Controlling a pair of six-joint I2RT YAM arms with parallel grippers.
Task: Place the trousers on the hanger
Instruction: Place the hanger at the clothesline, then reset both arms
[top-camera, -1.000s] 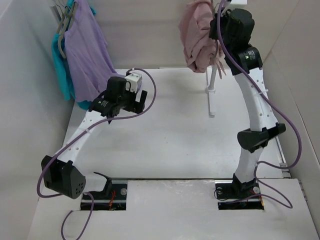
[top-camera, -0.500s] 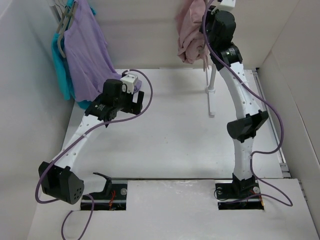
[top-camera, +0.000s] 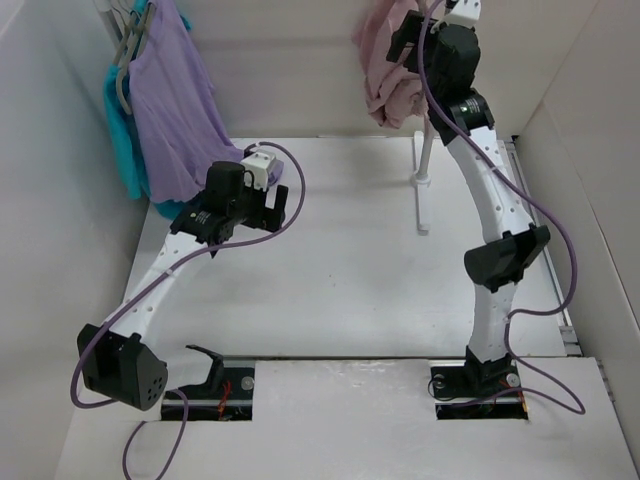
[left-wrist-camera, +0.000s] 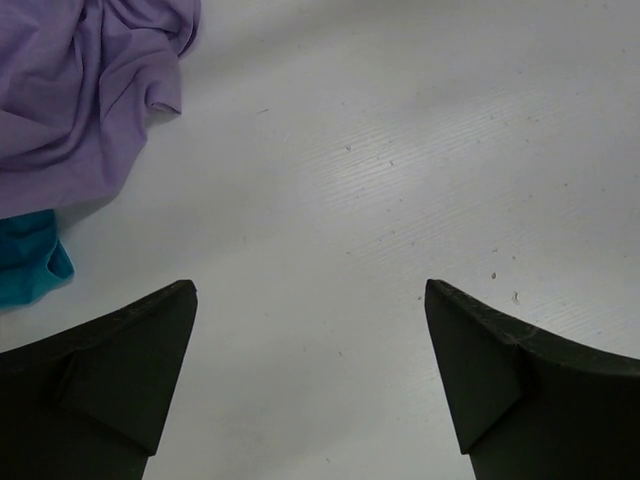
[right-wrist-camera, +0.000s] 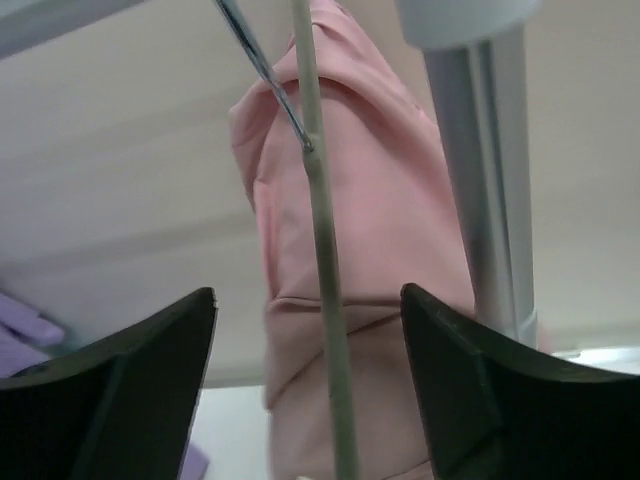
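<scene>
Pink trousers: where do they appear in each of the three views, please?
Top external: the pink trousers hang at the top edge, right of centre.
Left wrist: not in it.
Right wrist: they fill the centre.
Shared landmark: the grey stand pole is to the right of the trousers in both those views.

The left arm (top-camera: 160, 275) and right arm (top-camera: 492, 190) are built from white perforated links joined by black joint housings. A purple cable (top-camera: 302, 190) is looped loosely along each. A white camera block (top-camera: 260, 163) is mounted at the left wrist. The fingers (left-wrist-camera: 110, 380) are shaped as matte black wedges. Black bases (top-camera: 480, 380) are bolted down, red wiring being seen beside the left one.
</scene>
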